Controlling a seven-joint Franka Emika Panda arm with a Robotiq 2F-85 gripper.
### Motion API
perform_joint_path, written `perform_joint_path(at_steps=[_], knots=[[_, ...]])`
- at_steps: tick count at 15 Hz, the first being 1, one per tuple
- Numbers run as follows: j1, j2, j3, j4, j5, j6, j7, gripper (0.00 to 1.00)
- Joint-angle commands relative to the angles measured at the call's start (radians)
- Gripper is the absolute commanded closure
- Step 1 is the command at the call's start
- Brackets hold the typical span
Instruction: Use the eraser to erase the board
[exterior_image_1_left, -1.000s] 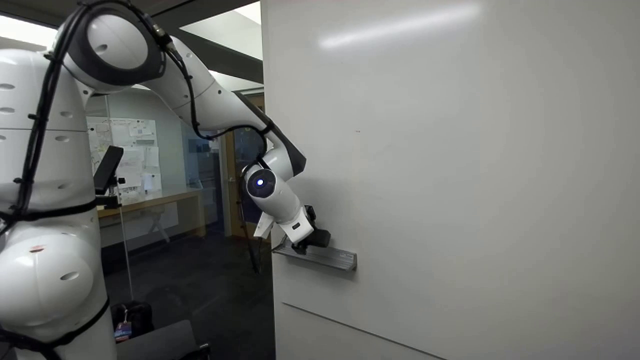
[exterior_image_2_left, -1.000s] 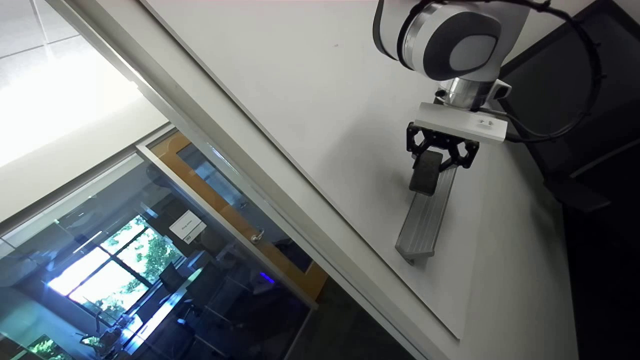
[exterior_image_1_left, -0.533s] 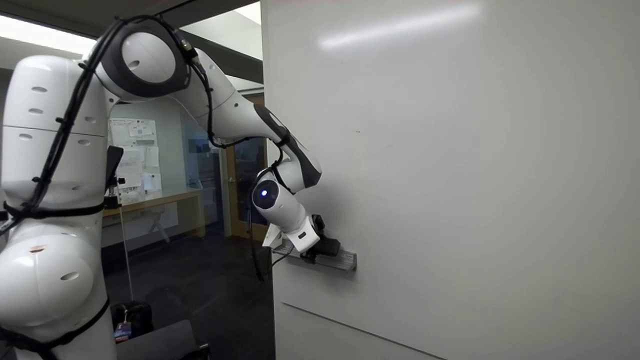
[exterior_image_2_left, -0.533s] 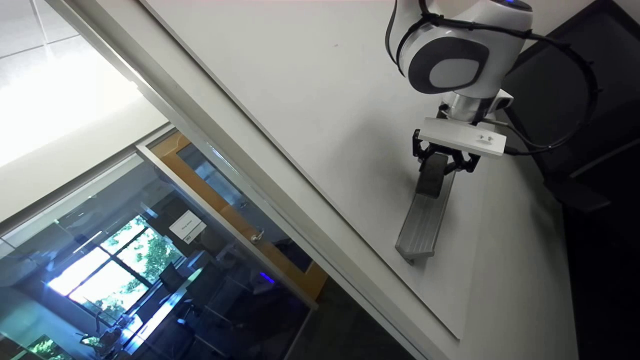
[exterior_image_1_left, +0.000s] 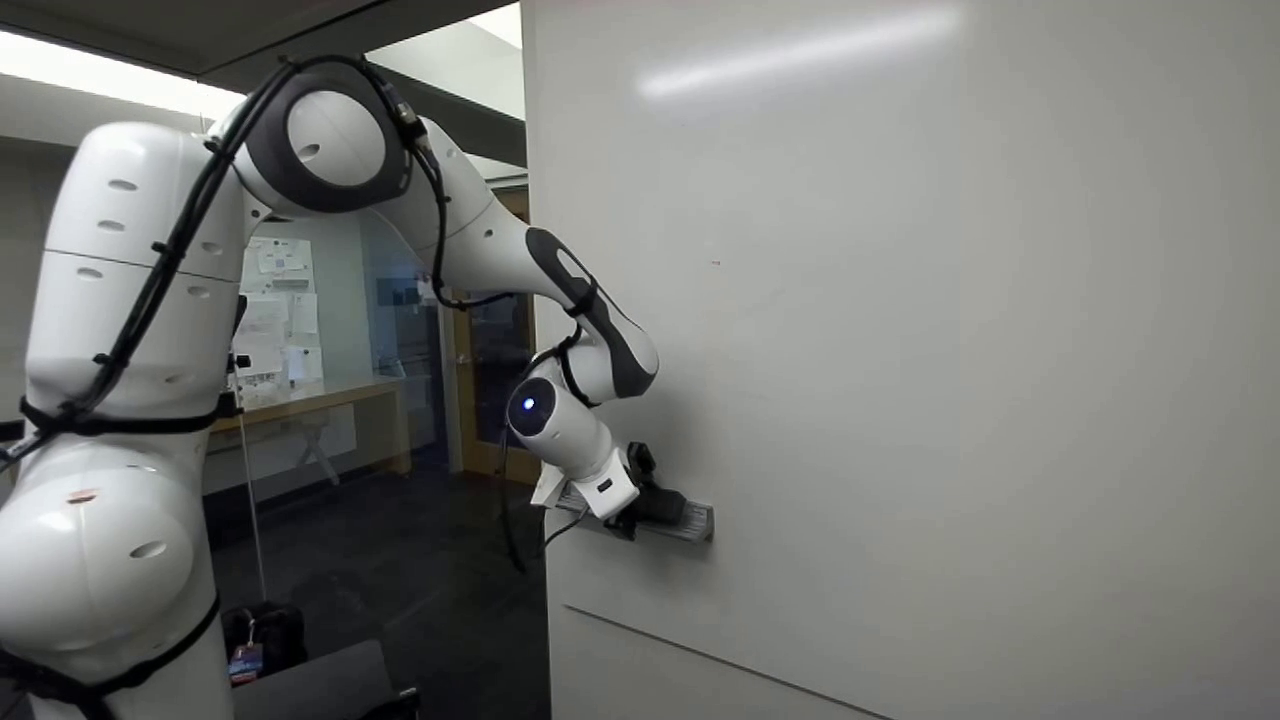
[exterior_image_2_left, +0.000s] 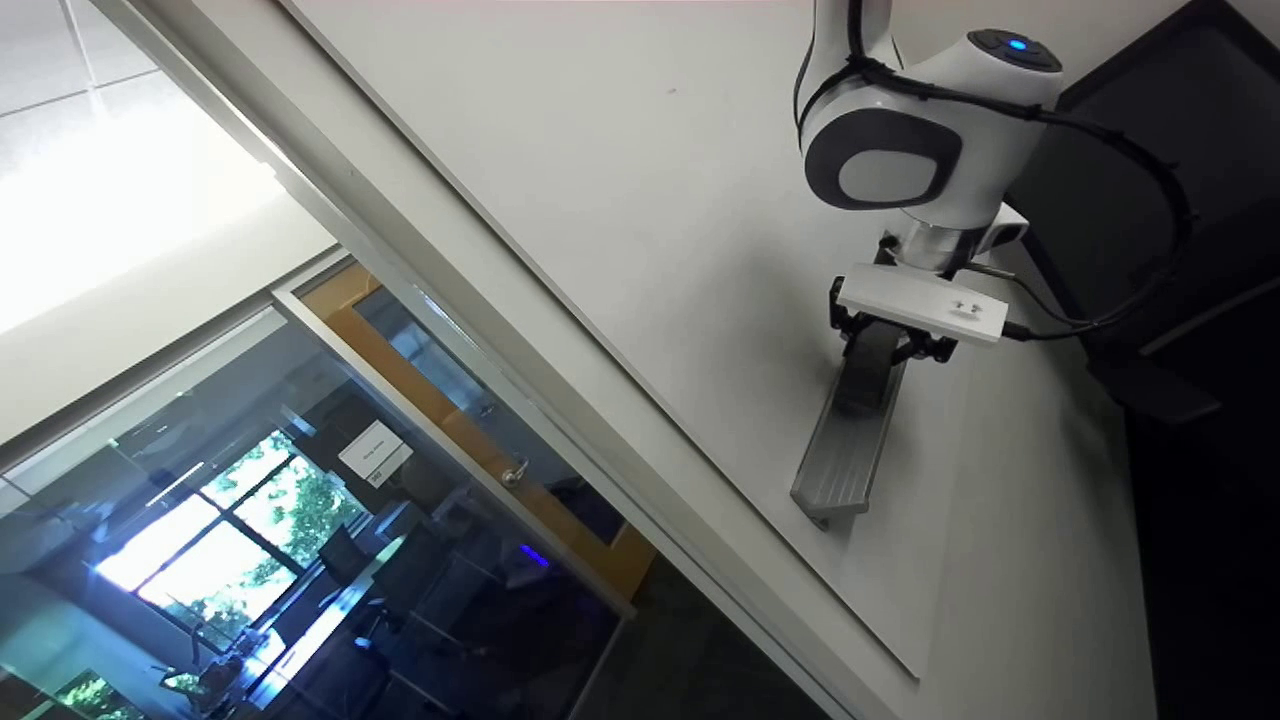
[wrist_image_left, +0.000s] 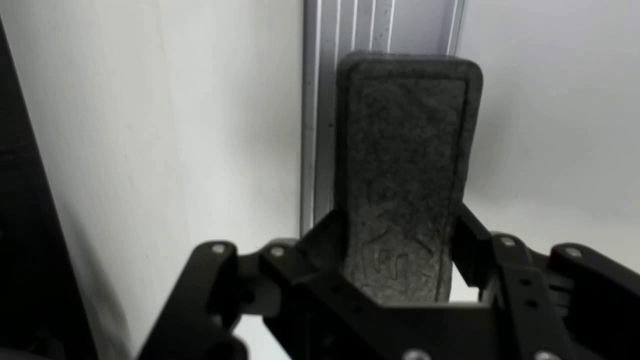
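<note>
eraser (wrist_image_left: 405, 160) is gripped by the tool (wrist_image_left: 402, 225), with a grey tray (wrist_image_left: 362, 25) at its twelve o'clock in the wrist view.

Dark eraser (wrist_image_left: 407, 145) pinched in claw (wrist_image_left: 401, 225), grooved grey tray (wrist_image_left: 345, 30) behind, white board (wrist_image_left: 545, 125) on both sides

Eraser (wrist_image_left: 407, 150): one end lies hidden behind the gripper (wrist_image_left: 399, 240). Tray (wrist_image_left: 365, 25): runs off the wrist view's upper edge. Mark (exterior_image_1_left: 715, 262) on board (exterior_image_1_left: 930, 380): too small to identify.
</note>
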Motion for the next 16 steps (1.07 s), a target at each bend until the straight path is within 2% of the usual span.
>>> perform_joint_path(at_steps=[1,2,3,4,5,6,8,12,14,15,16], knots=[[0.021,0.007,-0.018,0.019,0.01,-0.009,0.018,0.7],[0.02,0.004,-0.012,0.018,0.011,-0.012,0.017,0.7],[0.022,0.0,-0.013,0.017,0.01,-0.014,0.016,0.4],[0.021,-0.006,-0.01,0.016,0.01,-0.016,0.017,0.33],[0.021,-0.014,-0.007,0.014,0.01,-0.017,0.017,0.2],[0.021,-0.02,-0.006,0.012,0.01,-0.02,0.016,0.17],[0.02,-0.041,0.005,0.003,0.01,-0.014,0.016,0.02],[0.012,-0.128,0.047,-0.039,-0.037,0.037,0.053,0.0],[-0.004,-0.177,0.098,-0.071,-0.143,0.087,0.163,0.0],[0.051,-0.198,0.066,-0.093,-0.23,0.109,0.264,0.0],[0.059,-0.217,0.08,-0.116,-0.299,0.14,0.335,0.0]])
